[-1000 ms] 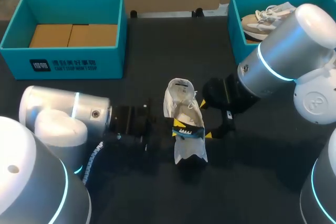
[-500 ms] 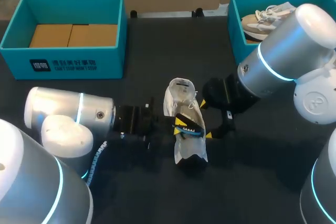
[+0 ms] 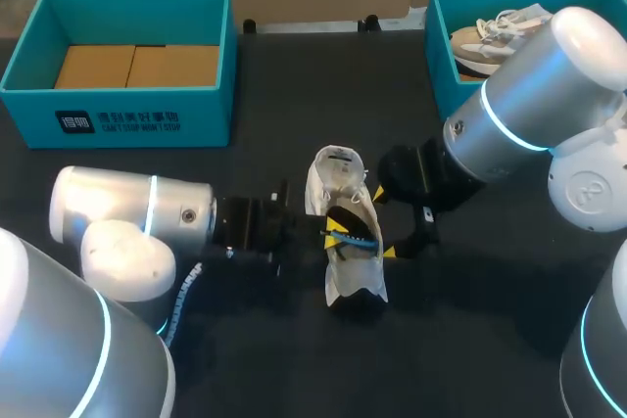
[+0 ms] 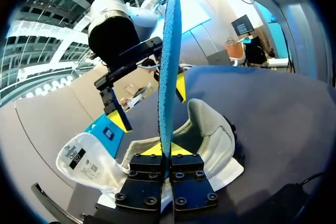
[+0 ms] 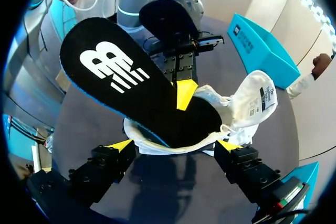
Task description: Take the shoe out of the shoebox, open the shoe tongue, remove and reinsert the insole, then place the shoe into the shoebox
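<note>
Silver and rounded, our left arm (image 3: 127,212) lies low over the near left of the bench (image 3: 294,85). Our left gripper (image 3: 333,234) at its end is clamped narrow on the insole (image 3: 355,227), both fingers pressed against its two faces. From the left wrist we see that insole (image 4: 169,66) edge-on, a thin blue strip rising straight up from between our fingers. From the right wrist the insole (image 5: 152,103) shows its black top face with a white logo, leaning up from the shoe (image 5: 247,98) with its lower end tucked down in the opening. The shoe (image 3: 345,276) is on the bench at the middle, outside both boxes, white and lying lengthwise away from us. Its padded heel collar is nearer to us and its tongue (image 3: 333,162) is folded open at the far end, a printed label showing on it. Just past the shoe on its right side sits our right gripper (image 3: 383,223), spread wide and holding nothing, one yellow tip toward each end of the shoe's opening and close beside its rim; we cannot tell whether either tip touches. At the far edge, well apart from the shoe, stand a teal box (image 3: 206,115) on the left with brown cardboard (image 3: 137,66) in it and the teal shoebox (image 3: 440,56) on the right with a second shoe (image 3: 490,36) inside.
</note>
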Controlling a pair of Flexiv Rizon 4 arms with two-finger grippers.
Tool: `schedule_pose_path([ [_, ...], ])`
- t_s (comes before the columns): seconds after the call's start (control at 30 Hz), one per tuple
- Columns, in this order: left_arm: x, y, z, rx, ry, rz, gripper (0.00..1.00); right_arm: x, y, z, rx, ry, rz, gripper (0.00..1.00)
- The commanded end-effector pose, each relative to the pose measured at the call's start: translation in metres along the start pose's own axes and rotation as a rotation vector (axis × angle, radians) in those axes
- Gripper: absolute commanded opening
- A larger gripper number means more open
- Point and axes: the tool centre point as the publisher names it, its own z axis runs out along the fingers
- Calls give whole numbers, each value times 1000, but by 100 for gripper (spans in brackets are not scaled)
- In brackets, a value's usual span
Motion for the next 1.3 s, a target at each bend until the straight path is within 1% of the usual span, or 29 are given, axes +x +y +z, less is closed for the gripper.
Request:
schedule_pose_path([
  [0.03, 3, -1, -1, -9, -4, 2, 0, 0, 0, 1, -1, -1, 0, 100],
  [0.2, 4, -2, -5, -3, -13, -9, 0, 0, 0, 1, -1, -1, 0, 100],
  [0.23, 3, -5, -5, 4, -15, -8, 25, 0, 0, 1, -1, -1, 0, 100],
  [0.27, 4, -7, -6, 11, -16, -9, 45, 0, 0, 1, -1, -1, 0, 100],
  [0.3, 4, -9, -6, 12, -15, -9, 45, 0, 0, 1, -1, -1, 0, 100],
  [0.43, 3, -18, -6, 27, -10, 2, 42, 0, 0, 1, -1, -1, 0, 100],
  [0.5, 2, -23, -6, 30, -4, 12, 38, 0, 0, 1, -1, -1, 0, 100],
  [0.57, 1, -26, -5, 32, 1, 21, 37, 0, 0, 1, -1, -1, 0, 100],
  [0.67, 0, -27, -1, 34, 14, 25, 33, 0, 0, 1, -1, -1, 0, 100],
  [0.8, 1, -21, 7, 23, 44, 14, 19, 0, 0, 1, -1, -1, 0, 100],
  [0.87, 2, -17, 11, 4, 64, 3, 15, 0, 0, 1, -1, -1, 0, 100],
  [0.93, 4, -12, 13, -4, 75, -6, 13, 0, 0, 1, -1, -1, 0, 100],
  [1.0, 5, -8, 14, -10, 81, -7, 0, 0, 0, 1, -1, -1, 0, 100],
  [1.2, 5, 0, 13, -49, 66, 15, 0, 0, 0, 1, -1, -1, 0, 100],
  [1.3, 4, 2, 12, -51, 46, 42, 0, 0, 0, 1, -1, -1, 0, 100],
])
